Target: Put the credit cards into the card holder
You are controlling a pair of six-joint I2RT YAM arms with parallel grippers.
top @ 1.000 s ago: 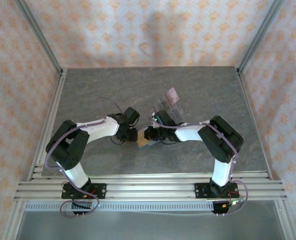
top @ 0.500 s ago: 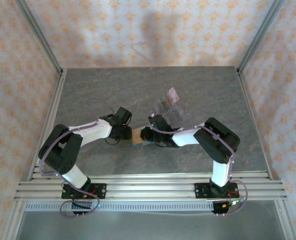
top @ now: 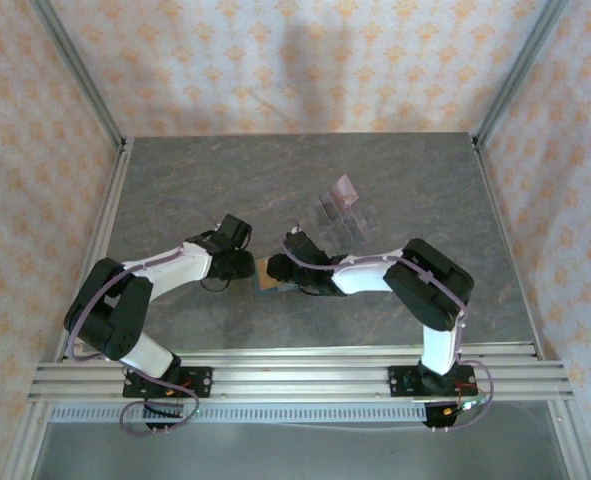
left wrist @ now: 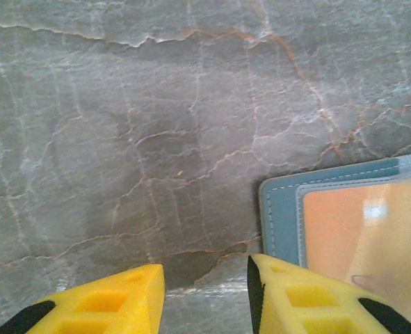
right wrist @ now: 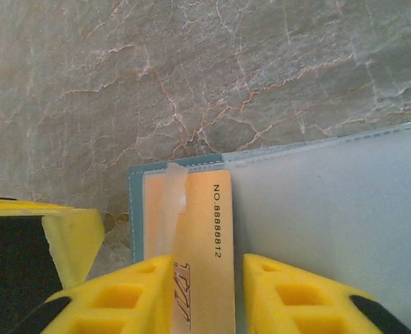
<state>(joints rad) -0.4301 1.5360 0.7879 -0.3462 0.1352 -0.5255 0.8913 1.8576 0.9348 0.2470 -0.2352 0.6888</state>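
The card holder (top: 273,275) lies open on the stone table, teal with clear sleeves (right wrist: 330,209). A peach-orange credit card (right wrist: 205,209), printed with a number, lies at its left end, partly under a sleeve edge. My right gripper (right wrist: 206,271) hovers over that card, open, with the card passing beneath its fingers. My left gripper (left wrist: 205,278) is open with bare table between its fingers, and its right finger (left wrist: 295,299) sits at the holder's teal corner (left wrist: 281,216). A pale pink credit card (top: 346,187) stands in a clear rack farther back.
The clear slotted rack (top: 337,208) stands behind and to the right of the grippers. Both grippers (top: 247,268) (top: 293,278) meet at the table's middle. Aluminium rails (top: 295,375) line the near edge, and patterned walls close in the other sides.
My right gripper's jaws have parted from shut and let go of the peach card. Both arms and the holder have shifted a little to the left.
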